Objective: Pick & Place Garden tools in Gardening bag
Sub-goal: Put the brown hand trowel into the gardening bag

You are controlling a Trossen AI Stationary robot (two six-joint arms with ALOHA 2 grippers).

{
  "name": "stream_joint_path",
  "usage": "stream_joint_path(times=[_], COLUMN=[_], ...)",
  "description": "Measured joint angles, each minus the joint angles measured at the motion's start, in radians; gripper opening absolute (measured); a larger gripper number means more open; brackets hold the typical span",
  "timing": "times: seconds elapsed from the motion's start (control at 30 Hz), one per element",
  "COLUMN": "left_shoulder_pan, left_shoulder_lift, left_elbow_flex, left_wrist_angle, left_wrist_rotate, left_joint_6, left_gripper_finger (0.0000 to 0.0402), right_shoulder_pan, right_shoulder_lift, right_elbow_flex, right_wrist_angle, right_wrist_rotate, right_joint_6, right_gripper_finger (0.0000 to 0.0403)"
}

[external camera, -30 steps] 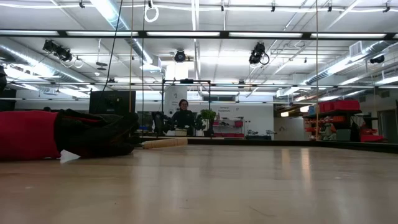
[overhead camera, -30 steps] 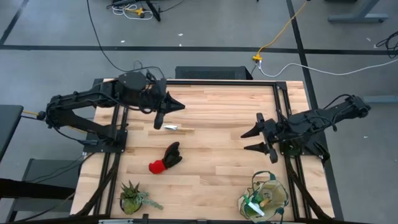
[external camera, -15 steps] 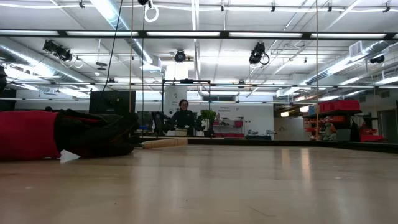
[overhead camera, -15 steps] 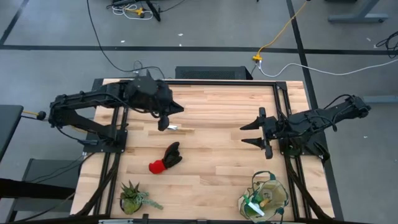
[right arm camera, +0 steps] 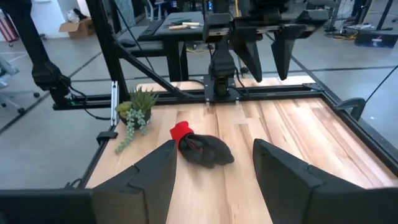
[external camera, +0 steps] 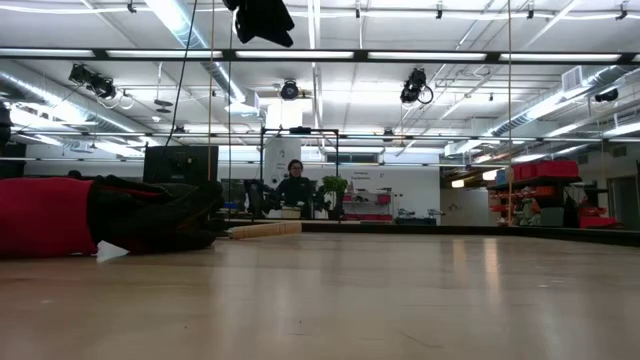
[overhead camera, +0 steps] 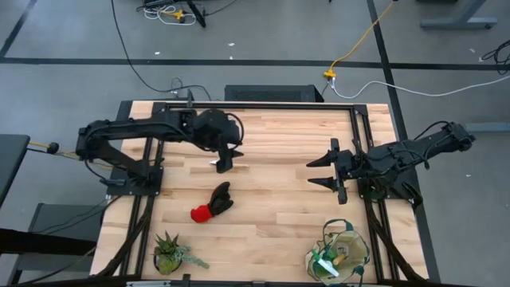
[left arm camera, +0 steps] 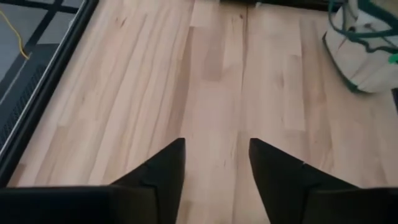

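The left gripper [overhead camera: 225, 162] hangs over the counter's [overhead camera: 279, 199] middle, jaws spread and empty; the right gripper [overhead camera: 323, 172] waits likewise near the right edge. The gloves [overhead camera: 213, 202] lie mid-counter, the gardening bag [overhead camera: 339, 252] at the near right corner, handy for loading

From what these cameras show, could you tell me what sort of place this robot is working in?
Probably a robotics lab or workshop in an industrial hall. The low view shows exposed ceiling ducts and strip lights, the high view shows cables trailing over a grey concrete floor, and the wooden table sits in a black metal frame.
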Motion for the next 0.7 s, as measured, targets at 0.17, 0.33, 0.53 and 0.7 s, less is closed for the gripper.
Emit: stream_joint_path(times=[0.17, 0.33, 0.53, 0.7], left_shoulder_pan=[0.0, 0.0, 0.0, 0.0], left_shoulder_lift=[0.019, 0.021, 0.018, 0.017], left_elbow_flex=[0.001, 0.001, 0.001, -0.023], left_wrist_angle=[-0.024, -0.045, -0.064, -0.085], left_wrist_rotate=[-0.009, -0.01, -0.012, -0.012], left_joint_6=[0.0, 0.0, 0.013, 0.016], left_gripper_finger=[0.0217, 0.0228, 0.0216, 0.0205], right_shoulder_pan=[0.0, 0.0, 0.0, -0.012], right_shoulder_lift=[0.009, 0.015, 0.018, 0.018], right_elbow_flex=[0.0, 0.0, 0.0, 0.0], right_wrist_angle=[0.003, 0.003, 0.006, 0.012], right_wrist_rotate=[0.0, 0.0, 0.0, 0.0], right_joint_6=[-0.003, -0.004, -0.004, -0.003], right_gripper_finger=[0.0212, 0.0212, 0.0212, 0.0212])
